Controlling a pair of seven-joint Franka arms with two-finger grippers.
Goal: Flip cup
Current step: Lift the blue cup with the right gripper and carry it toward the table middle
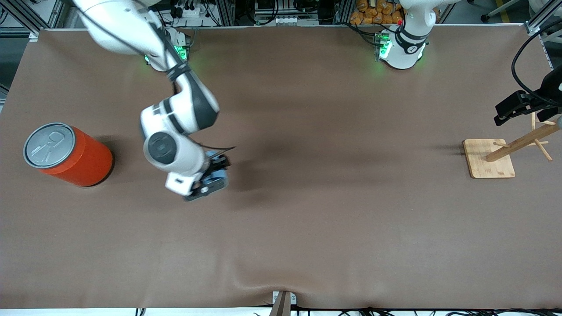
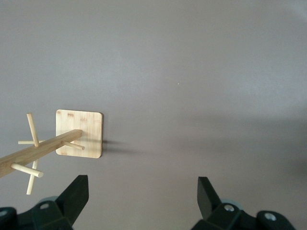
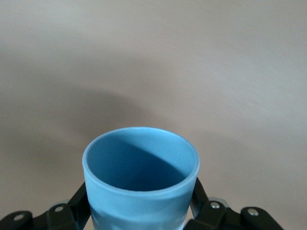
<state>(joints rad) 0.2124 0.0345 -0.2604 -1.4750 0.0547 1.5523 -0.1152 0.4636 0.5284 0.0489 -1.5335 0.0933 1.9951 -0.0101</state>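
The right gripper is clamped on the light blue cup over the brown table, near the orange can; the cup's mouth points back toward the wrist. The left gripper waits, fingers spread, above the wooden peg stand.

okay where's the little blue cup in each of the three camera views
Front view: the cup shows as a sliver of blue in the right gripper, beside the orange can.
Right wrist view: the cup fills the lower middle, mouth toward the camera, clamped between the fingers.
Left wrist view: not in it.
Shared landmark: the brown table cover appears in all three.
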